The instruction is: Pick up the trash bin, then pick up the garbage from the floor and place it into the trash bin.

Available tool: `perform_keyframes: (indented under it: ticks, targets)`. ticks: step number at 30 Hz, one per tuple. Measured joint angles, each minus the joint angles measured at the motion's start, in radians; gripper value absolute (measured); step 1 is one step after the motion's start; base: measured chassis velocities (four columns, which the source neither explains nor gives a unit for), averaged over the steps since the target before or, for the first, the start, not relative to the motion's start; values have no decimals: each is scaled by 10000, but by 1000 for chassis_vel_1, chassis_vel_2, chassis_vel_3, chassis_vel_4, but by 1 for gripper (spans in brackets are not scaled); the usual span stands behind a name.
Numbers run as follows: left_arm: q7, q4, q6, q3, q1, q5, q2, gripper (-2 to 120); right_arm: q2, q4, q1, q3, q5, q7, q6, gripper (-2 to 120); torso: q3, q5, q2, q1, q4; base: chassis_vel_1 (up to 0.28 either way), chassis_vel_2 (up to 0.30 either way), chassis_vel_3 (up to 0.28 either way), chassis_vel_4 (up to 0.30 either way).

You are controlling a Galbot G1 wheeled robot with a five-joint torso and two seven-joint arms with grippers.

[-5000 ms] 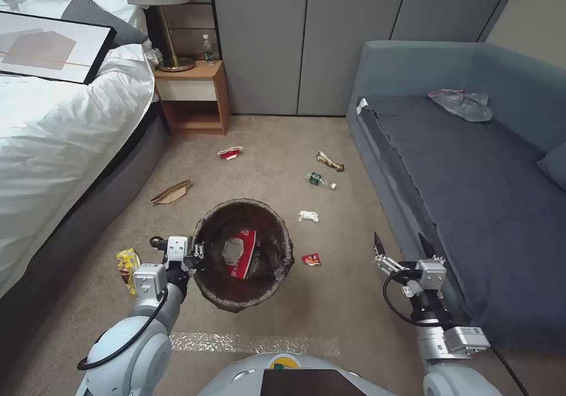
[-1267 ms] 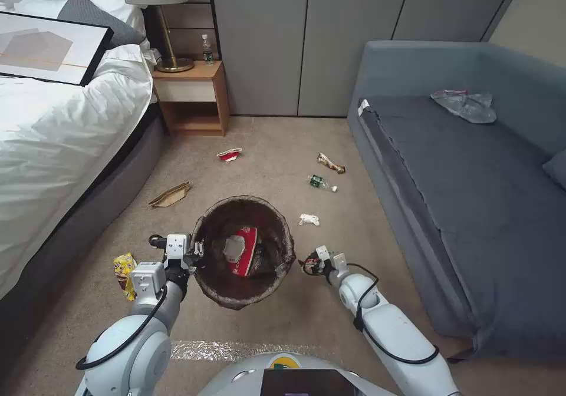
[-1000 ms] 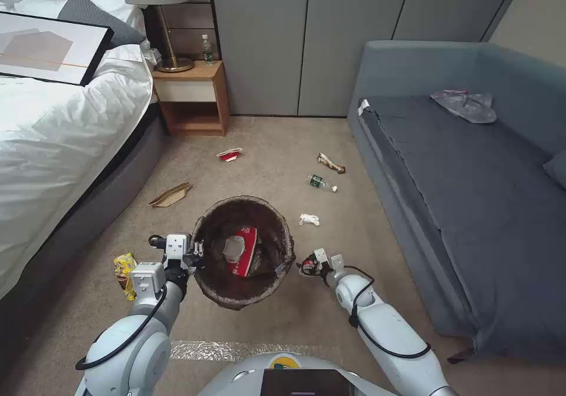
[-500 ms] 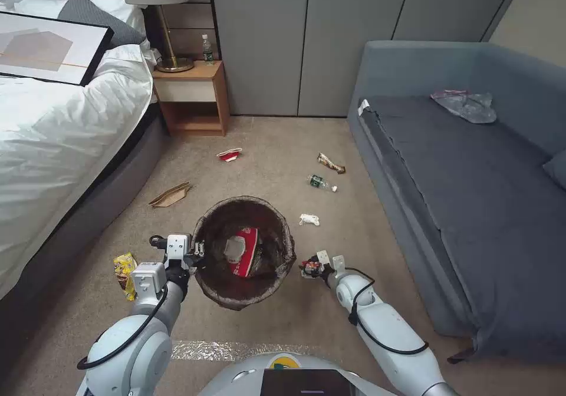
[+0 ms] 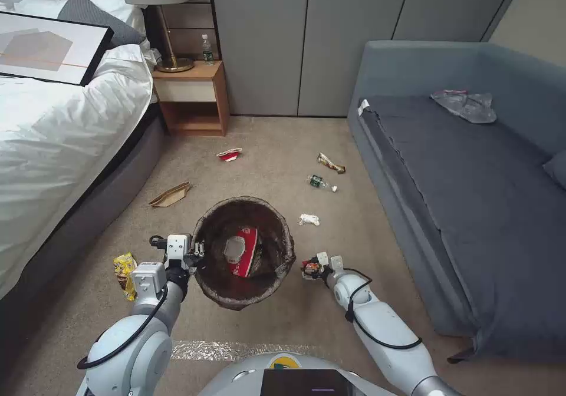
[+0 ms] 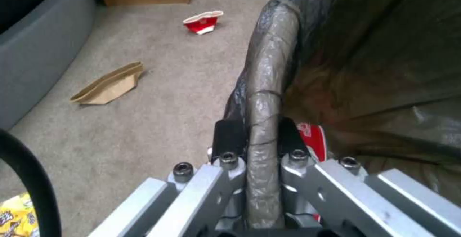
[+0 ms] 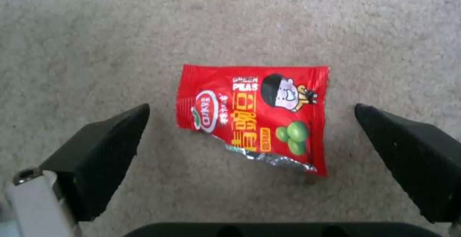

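Note:
The trash bin (image 5: 242, 200), lined with a dark bag, is held up off the carpet with a red-white carton (image 5: 243, 251) inside. My left gripper (image 5: 197, 248) is shut on the bin's near-left rim (image 6: 269, 67), which sits pinched between the fingers (image 6: 229, 138). My right gripper (image 5: 312, 266) is open, low over a small red snack packet (image 7: 254, 114) lying flat on the carpet just right of the bin, one finger on each side of it. More garbage lies beyond: a tissue (image 5: 308, 220), a bottle (image 5: 320, 182), a brown wrapper (image 5: 330, 162), a red-white carton (image 5: 229, 154), tan cardboard (image 5: 170, 195), a yellow wrapper (image 5: 125, 269).
A bed (image 5: 53, 125) runs along the left and a grey sofa (image 5: 471, 207) along the right, with a grey plastic bag (image 5: 466, 104) on its seat. A wooden nightstand (image 5: 191, 95) stands at the back left. Open carpet lies between bin and cupboards.
My right arm has swung in from beside the sofa to the red packet by the bin and has settled lower over it. The left gripper still holds the rim.

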Motion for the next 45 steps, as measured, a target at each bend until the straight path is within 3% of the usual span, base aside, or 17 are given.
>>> perform_keyframes:
  ticks: [38,45]
  targets:
    - [44,5,-9,2,-26,6,-16,2,274,-618,104,54,-685,166,137,100,-1,-1,2,-1,-1,0,0,0,0]
    - [44,64,-15,9,-64,-8,-13,2,273,-586,32,60,-710,161,200,88,-1,-3,2,-1,-2,0,0,0,0]
